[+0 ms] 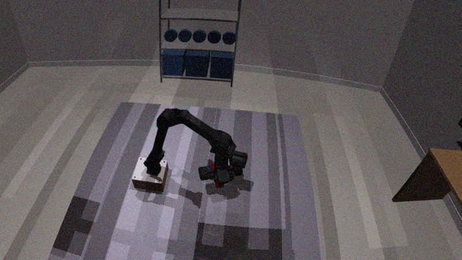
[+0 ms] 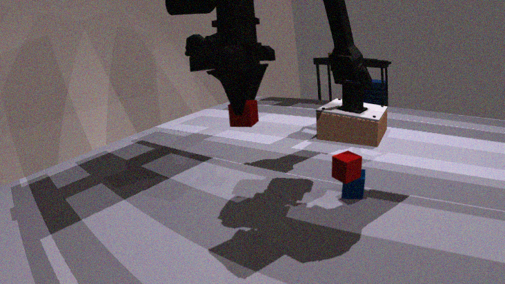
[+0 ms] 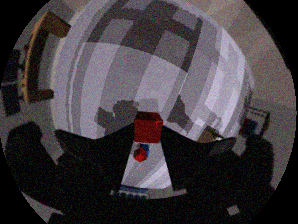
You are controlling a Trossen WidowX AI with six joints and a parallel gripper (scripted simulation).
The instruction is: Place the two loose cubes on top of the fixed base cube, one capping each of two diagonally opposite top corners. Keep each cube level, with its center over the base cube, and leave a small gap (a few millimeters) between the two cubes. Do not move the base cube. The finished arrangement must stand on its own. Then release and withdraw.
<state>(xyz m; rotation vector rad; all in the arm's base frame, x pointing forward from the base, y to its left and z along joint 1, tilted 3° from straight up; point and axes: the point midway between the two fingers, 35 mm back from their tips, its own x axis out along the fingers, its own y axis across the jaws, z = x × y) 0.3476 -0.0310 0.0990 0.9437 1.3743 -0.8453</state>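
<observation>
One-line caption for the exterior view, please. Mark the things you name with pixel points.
The gripper (image 2: 243, 107) holds one red cube (image 2: 251, 114) above the floor while another red cube (image 2: 346, 167) sits offset atop the blue base cube (image 2: 354, 188).

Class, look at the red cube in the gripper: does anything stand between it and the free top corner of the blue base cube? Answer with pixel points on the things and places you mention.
Nothing visible blocks the held red cube (image 2: 251, 116) (image 3: 148, 131); the other red cube (image 2: 346, 166) (image 3: 140, 155), already capping the blue cube (image 2: 354, 188), is a close neighbor.
</observation>
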